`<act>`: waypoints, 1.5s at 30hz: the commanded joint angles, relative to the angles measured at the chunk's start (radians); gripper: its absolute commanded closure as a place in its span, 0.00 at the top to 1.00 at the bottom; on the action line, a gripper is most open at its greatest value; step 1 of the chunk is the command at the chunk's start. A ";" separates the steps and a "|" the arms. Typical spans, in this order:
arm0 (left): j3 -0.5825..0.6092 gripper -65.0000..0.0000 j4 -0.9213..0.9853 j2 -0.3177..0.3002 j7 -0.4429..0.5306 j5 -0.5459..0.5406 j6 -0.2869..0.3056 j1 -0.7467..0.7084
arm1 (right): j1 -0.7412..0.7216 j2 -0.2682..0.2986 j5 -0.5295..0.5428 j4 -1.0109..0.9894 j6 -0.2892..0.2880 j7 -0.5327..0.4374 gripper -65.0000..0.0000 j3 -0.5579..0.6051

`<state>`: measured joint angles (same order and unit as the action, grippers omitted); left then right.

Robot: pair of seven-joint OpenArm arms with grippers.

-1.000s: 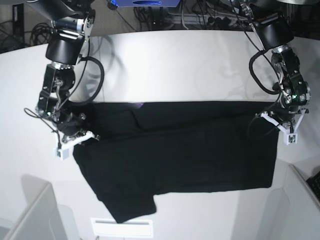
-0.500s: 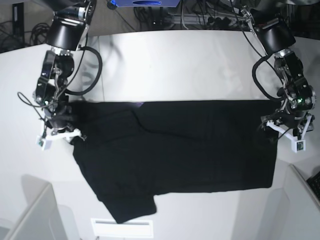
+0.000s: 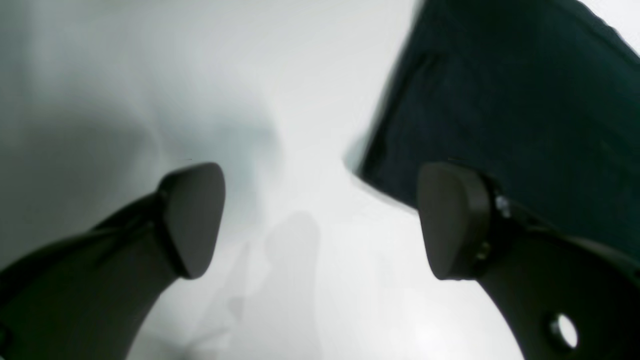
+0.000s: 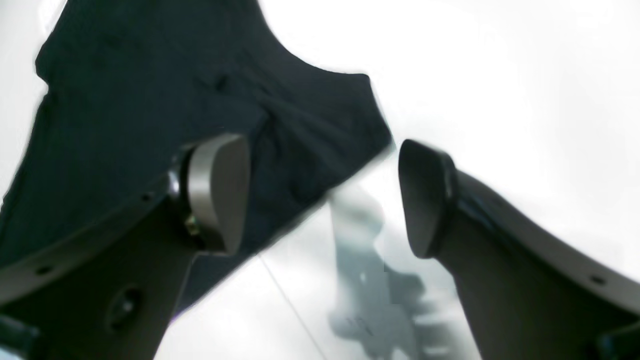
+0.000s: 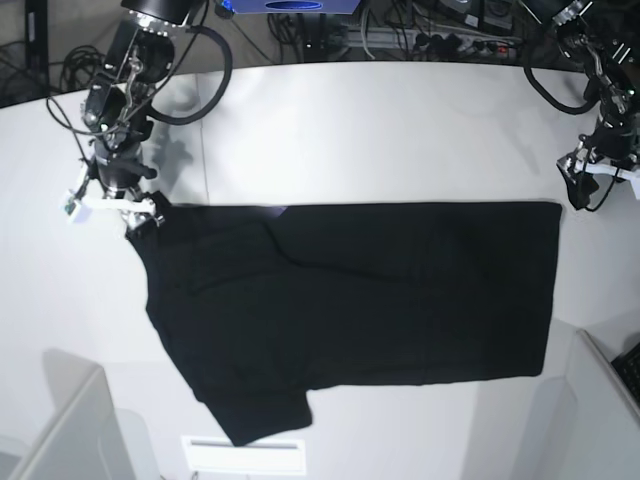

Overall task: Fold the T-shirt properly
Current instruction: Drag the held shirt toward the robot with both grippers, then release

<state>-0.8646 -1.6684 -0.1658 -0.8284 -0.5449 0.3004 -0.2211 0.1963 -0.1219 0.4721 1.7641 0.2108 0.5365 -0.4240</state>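
The black T-shirt (image 5: 350, 300) lies spread flat on the white table (image 5: 380, 130), plain side up, with one sleeve pointing to the front left. My right gripper (image 5: 110, 208) hovers just off its back-left corner, open and empty; in the right wrist view the gripper (image 4: 320, 197) has the T-shirt (image 4: 150, 100) under and behind one finger. My left gripper (image 5: 592, 185) is past the back-right corner, also open. In the left wrist view that gripper (image 3: 320, 220) holds nothing, and the T-shirt (image 3: 525, 100) corner lies beside the right fingertip (image 3: 450, 220).
Cables and a blue device (image 5: 290, 8) sit behind the table's far edge. White panels stand at the front left (image 5: 70, 420) and front right (image 5: 600, 400). A white slotted plate (image 5: 243, 455) lies at the front edge below the sleeve.
Both grippers have opened, let go of the T-shirt's back corners and drawn away outward and toward the back. The cloth now lies flat on its own.
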 commanded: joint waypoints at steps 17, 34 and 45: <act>0.147 0.90 0.296 -0.005 0.200 -0.010 0.001 0.108 | -0.088 0.043 0.104 -0.286 -0.007 -0.117 0.68 -0.002; 0.153 0.52 0.413 -0.005 0.199 -0.010 0.000 0.206 | -0.114 0.043 0.104 -0.352 -0.050 -0.117 0.61 0.003; 0.155 0.04 0.413 -0.007 0.197 -0.007 0.000 0.206 | -0.116 0.043 0.104 -0.352 -0.050 -0.115 0.25 0.003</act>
<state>-0.7116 -1.2472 -0.1635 -0.6197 -0.5545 0.3061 -0.0177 0.0788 -0.0746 0.5728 1.4132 0.1417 0.3733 -0.4236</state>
